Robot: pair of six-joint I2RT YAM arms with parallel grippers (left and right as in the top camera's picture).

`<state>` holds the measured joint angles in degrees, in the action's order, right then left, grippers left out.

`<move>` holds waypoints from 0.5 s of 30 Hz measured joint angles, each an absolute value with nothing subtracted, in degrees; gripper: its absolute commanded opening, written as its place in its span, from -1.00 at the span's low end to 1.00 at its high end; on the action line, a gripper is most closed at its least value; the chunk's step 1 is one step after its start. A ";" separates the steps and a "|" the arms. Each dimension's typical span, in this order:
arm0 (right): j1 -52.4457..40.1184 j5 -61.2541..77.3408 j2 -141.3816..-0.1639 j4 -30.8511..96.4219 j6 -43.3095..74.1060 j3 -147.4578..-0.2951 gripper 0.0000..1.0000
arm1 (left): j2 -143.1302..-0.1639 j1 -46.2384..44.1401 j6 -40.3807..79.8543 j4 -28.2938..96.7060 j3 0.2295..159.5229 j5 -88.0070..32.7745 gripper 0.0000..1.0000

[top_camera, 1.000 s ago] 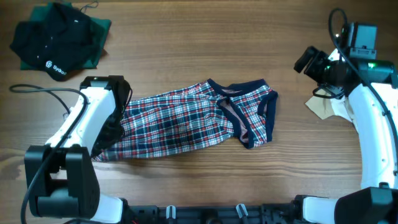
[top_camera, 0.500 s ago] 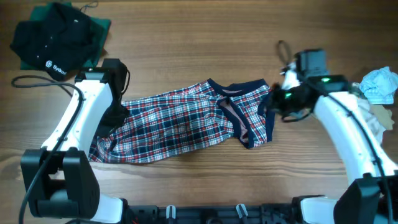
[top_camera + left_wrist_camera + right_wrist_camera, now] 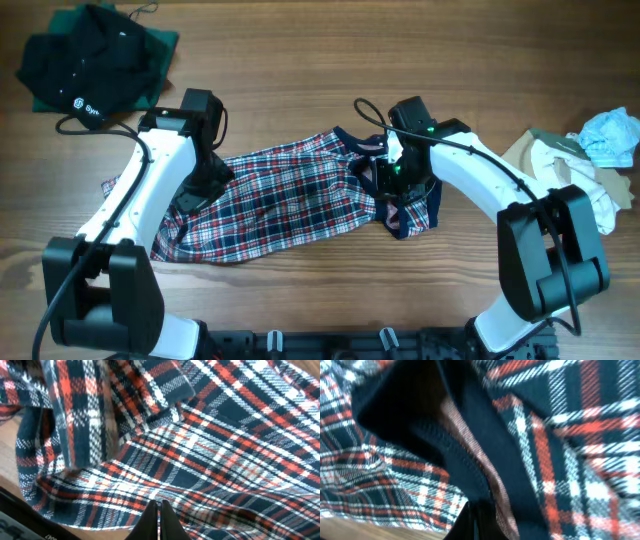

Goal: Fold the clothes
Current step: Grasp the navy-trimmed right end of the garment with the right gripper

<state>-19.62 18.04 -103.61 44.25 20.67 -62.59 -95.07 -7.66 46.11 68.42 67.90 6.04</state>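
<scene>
The clothes to fold are one long red, navy and white plaid piece (image 3: 290,200) lying across the middle of the wooden table, with its navy waistband (image 3: 415,200) at the right end. My left gripper (image 3: 203,183) hovers above the left part of the plaid. In the left wrist view its fingertips (image 3: 159,506) are shut in the air above the plaid cloth (image 3: 210,450). My right gripper (image 3: 388,178) is down at the waistband. In the right wrist view it (image 3: 474,512) is shut, with the navy trim (image 3: 465,460) and pinkish inside right at its tips.
A black garment (image 3: 95,65) lies on a green cloth (image 3: 165,45) at the back left corner. A pile of beige, white and light-blue clothes (image 3: 585,150) sits at the right edge. Bare wood (image 3: 300,80) runs behind the plaid piece and along the front.
My right arm swung in from the far right to the waistband and shut. My left gripper moved right over the plaid and shut, and the cloth's left end shifted and bunched.
</scene>
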 measured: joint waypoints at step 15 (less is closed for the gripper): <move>-10.13 20.08 -109.95 31.75 24.21 -63.37 -0.91 | -95.09 -7.66 43.53 65.65 67.90 6.07 -0.78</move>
<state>-10.13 20.08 -109.95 31.75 24.21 -63.37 -95.09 -7.66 43.53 65.65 67.90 6.07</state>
